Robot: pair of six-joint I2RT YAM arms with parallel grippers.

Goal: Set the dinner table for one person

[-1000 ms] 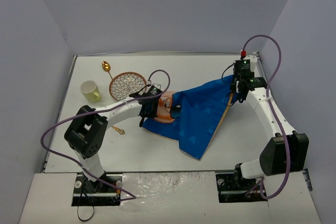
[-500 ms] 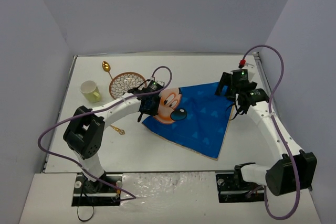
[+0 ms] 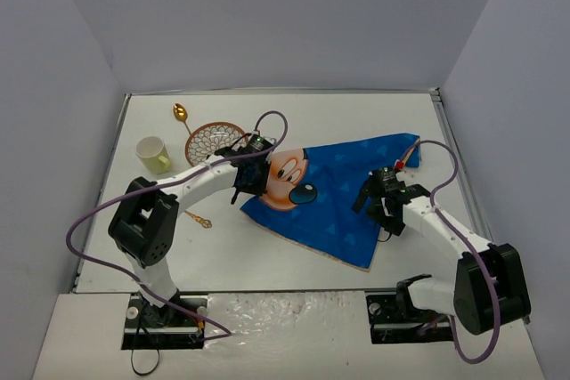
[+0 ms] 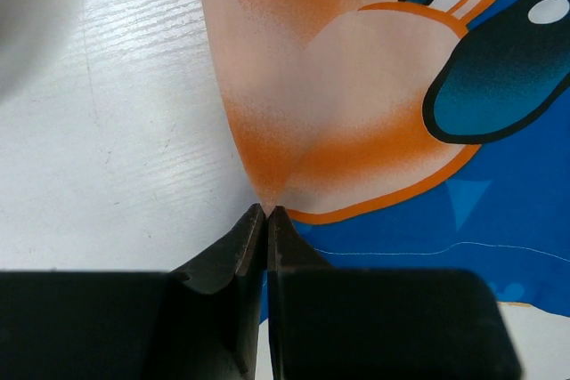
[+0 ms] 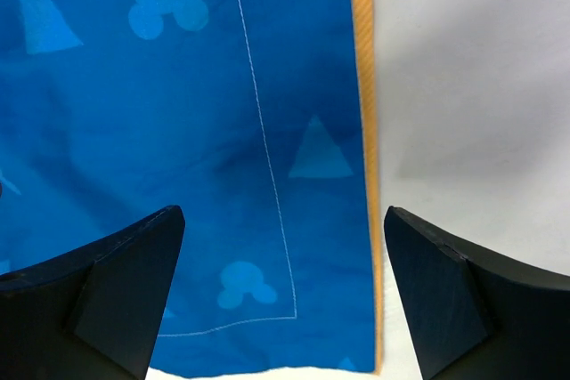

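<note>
Pinching the cartoon-mouse placemat (image 3: 347, 193) by its corner, left tool (image 4: 265, 211) clenched; right tool (image 5: 283, 215) spread wide.
Only the top view shows the yellow cup (image 3: 153, 155), patterned plate (image 3: 216, 143) and gold spoon (image 3: 181, 114) on the white surface (image 3: 294, 117). That surface lies under both tools, the right one hovering over the placemat's orange-trimmed edge.

Blue placemat (image 3: 343, 198) spread out (mouse face at left end); patterned plate (image 3: 209, 141), gold spoon (image 3: 181, 113), yellow cup (image 3: 153, 155) leftward.
</note>
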